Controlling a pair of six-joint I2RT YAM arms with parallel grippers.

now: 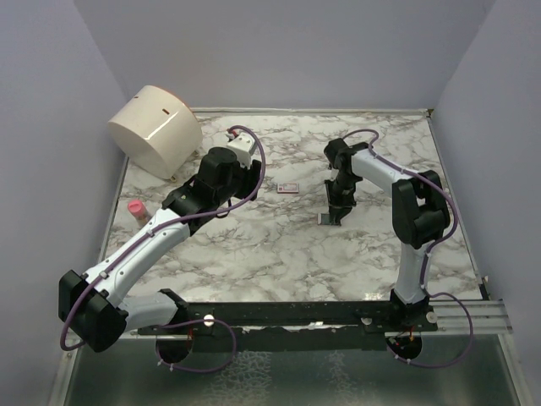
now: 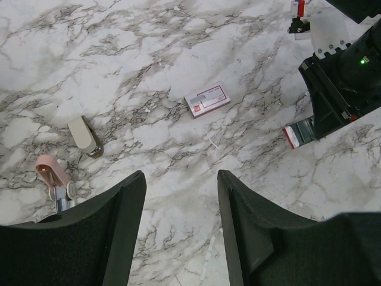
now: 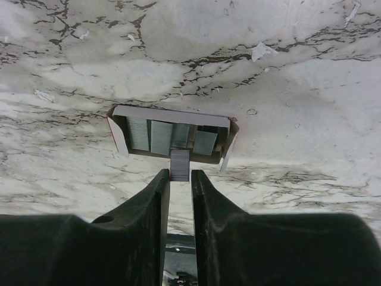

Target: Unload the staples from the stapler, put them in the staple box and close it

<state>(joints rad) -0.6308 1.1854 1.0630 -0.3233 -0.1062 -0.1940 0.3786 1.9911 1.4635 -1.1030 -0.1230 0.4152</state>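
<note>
Right gripper [image 3: 180, 176] is down low at the table [image 1: 279, 254], jaws pulled in to a narrow slot, with a short strip of staples [image 3: 180, 164] pinched between the tips. The free end of the strip pokes out toward 12 o'clock, right at the lip of the open box [image 3: 172, 114], which already has several strips lying in it.

Left gripper [image 2: 181, 179] hovers above the marble, about half open, with nothing between its fingers.

The stapler [image 1: 135, 208], small and pink, sits out at 9 o'clock on the table, well apart from both boxes. From the left wrist it shows at 8 o'clock, with a bit of bare metal at its near end. Whether any staples are left in it, I cannot tell. A closed box [image 2: 207, 99] lies near the table's middle.

On handling, I'd judge that strip as feather-light, slick and brittle. It is only glued wire, so a hard squeeze or a twist could snap it. The flat sides are the place to hold, with light pressure. The stapler looks light and likely to skate on polished marble, so it should be pinned by its body while the metal channel is worked.
</note>
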